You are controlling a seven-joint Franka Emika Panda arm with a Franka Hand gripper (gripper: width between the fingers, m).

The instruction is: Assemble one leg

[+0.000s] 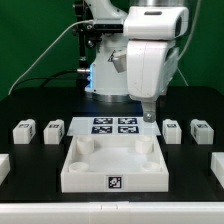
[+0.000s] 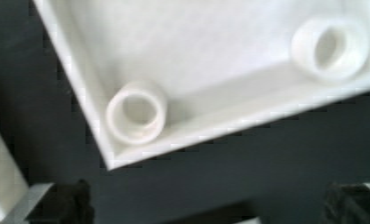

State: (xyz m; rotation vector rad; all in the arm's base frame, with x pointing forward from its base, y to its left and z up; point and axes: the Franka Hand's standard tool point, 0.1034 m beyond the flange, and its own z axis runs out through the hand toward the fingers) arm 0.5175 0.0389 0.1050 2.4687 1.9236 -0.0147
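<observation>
Gripper [image 1: 148, 117] empty above tray [image 1: 68, 176], leg [image 1: 172, 129] untouched
Fingers [image 2: 66, 200] spread, it hangs over the tray's far corner; the nearest leg stands just beside, toward the exterior view's right. A straight descent could strike the rim instead of straddling the leg.

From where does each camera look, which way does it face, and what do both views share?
Exterior view: set apart, slightly above the table, facing the arm, its gripper and four legs.
Wrist view: on the wrist, looking down at two round sockets; dark fingers show.
Shared: the white tray part.
</observation>
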